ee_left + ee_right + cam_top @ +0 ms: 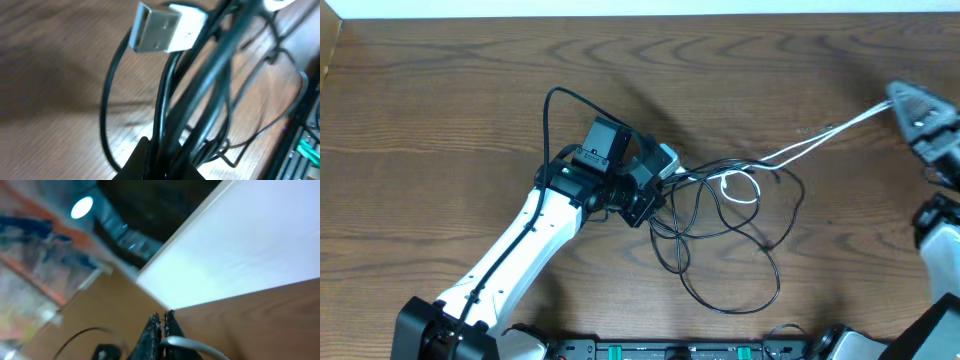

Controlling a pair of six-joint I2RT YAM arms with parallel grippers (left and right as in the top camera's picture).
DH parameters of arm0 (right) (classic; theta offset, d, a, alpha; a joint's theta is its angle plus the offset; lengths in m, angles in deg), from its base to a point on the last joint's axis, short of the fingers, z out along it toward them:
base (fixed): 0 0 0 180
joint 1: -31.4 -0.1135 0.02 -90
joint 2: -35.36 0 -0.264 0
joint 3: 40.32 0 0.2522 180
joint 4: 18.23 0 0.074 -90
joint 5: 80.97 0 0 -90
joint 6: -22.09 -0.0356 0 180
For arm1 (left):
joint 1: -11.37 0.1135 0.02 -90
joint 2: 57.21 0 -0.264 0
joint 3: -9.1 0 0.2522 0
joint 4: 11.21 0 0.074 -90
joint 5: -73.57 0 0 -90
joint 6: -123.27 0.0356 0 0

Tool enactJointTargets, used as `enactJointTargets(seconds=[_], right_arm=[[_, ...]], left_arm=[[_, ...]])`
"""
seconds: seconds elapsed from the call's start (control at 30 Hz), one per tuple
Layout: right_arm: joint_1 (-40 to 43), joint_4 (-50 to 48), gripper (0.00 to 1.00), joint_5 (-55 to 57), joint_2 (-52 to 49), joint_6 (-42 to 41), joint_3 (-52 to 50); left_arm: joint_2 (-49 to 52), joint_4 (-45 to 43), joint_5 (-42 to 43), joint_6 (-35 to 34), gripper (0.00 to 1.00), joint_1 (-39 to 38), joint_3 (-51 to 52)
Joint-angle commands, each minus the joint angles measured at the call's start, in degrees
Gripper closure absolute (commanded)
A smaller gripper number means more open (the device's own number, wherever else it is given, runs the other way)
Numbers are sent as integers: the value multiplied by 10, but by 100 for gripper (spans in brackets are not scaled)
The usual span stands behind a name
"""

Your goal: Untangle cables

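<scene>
On the overhead view, the left gripper sits at mid-table, its jaws closed on a bunch of black cables. They sprawl in tangled loops on the wooden table just to its right. A white cable runs taut from the tangle to the right gripper at the far right edge.

On the left wrist view, the left gripper pinches several black cables. A metal plug with a white shell stands above them.

On the right wrist view, the right gripper is clamped on the white cable, above the table.
</scene>
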Motion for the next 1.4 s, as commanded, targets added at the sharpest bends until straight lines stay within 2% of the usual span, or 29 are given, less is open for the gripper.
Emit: enactJointTargets(seconds=[0.0,0.07,0.1,0.23,0.33,0.4,0.43,0.57,0.6,0.63,0.67,0.77,0.9,1.0,1.13,1.2,1.27,1.37], right_arm=[[59,45,99,53,5,85,4],[82,91,99,53,5,123,4],[100,141,99,53,5,167,4],[131,231,99,67,5,235,4],[142,261,99,76,5,262,4],[143,276,99,75,5,268,4],[141,283,99,74,5,268,4],[114,312,89,33,5,269,4],[90,334,82,11,5,278,4],[85,341,80,7,5,281,4],[52,388,75,-16,5,303,4],[-24,521,71,-21,5,377,4],[-149,696,64,21,5,485,4],[-222,754,58,48,5,518,4],[-291,812,50,121,5,518,4],[-327,869,51,202,5,489,4],[-356,898,46,263,4,466,4],[-389,897,44,313,3,433,4]], left_arm=[[2,10,-98,1,93,0,-5],[2,13,-147,-4,92,1,-5],[2,13,-221,-26,92,1,-5],[2,12,-388,-71,92,1,-5],[2,8,-452,-103,93,4,-5],[2,-5,-434,-119,92,5,-5],[2,-14,-400,-118,93,5,-5],[2,-63,-216,-102,93,4,-5],[2,-93,-156,-122,93,4,-5],[2,-105,-145,-138,93,4,-5],[2,-134,-134,-193,93,4,-5],[2,-189,-136,-286,93,4,-5],[2,-216,-137,-337,93,5,-5],[2,-216,-137,-360,93,5,-5],[2,-216,-138,-388,93,4,-5],[2,-216,-136,-389,93,4,-5],[2,-216,-136,-389,92,4,-5],[2,-216,-134,-389,93,4,-5]])
